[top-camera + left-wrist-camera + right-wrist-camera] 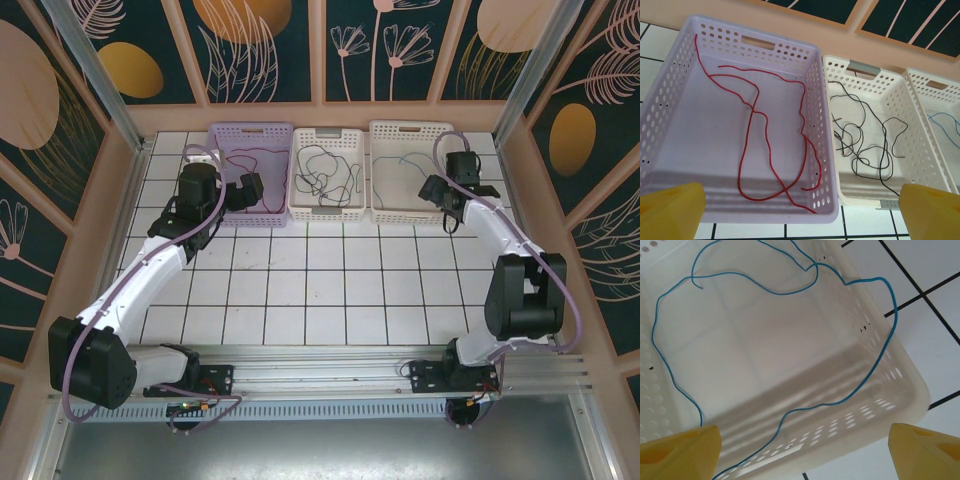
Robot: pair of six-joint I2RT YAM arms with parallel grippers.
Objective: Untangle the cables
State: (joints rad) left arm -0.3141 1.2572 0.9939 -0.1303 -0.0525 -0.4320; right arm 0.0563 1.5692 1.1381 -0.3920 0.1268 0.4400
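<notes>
Three baskets stand in a row at the back of the table. Red cables lie loose in the lilac basket on the left. Black cables coil in the middle white basket. A blue cable loops inside the right white basket, one stretch draped up its side wall. My left gripper hangs open over the near rim of the lilac basket. Over the near right corner of the right basket, my right gripper stands open, nothing between its yellow fingers.
White tiled table with free room in front of the baskets. Wooden walls close in the back and sides. An aluminium rail runs along the near edge at the arm bases.
</notes>
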